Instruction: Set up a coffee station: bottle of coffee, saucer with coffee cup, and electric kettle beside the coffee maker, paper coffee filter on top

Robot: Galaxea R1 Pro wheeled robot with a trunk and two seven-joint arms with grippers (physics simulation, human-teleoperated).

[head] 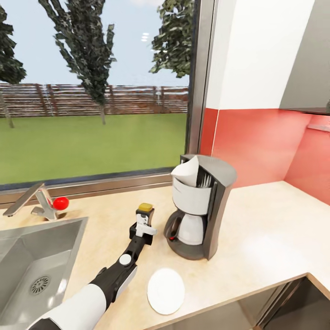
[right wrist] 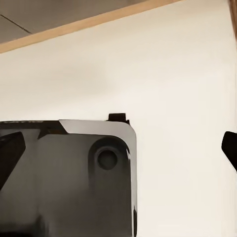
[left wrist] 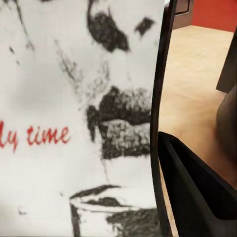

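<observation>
The coffee maker (head: 201, 213) stands on the kitchen countertop (head: 266, 229), with a white paper coffee filter (head: 187, 172) sticking out of its top. Just left of it is the bottle of coffee (head: 145, 210), yellowish cap up, with my left gripper (head: 144, 228) shut on its body. The bottle's white label with red writing (left wrist: 79, 118) is pressed close in the left wrist view, one black finger (left wrist: 197, 197) beside it. The saucer (head: 166, 291) lies flat near the counter's front edge. My right gripper (right wrist: 120, 150) is open over a pale surface. The coffee cup and electric kettle are out of view.
A steel sink (head: 27, 261) is set into the counter at the left, with a tap (head: 36, 199) and a red knob (head: 60, 203) behind it. A window runs along the back, and a red backsplash (head: 256, 142) lines the right corner.
</observation>
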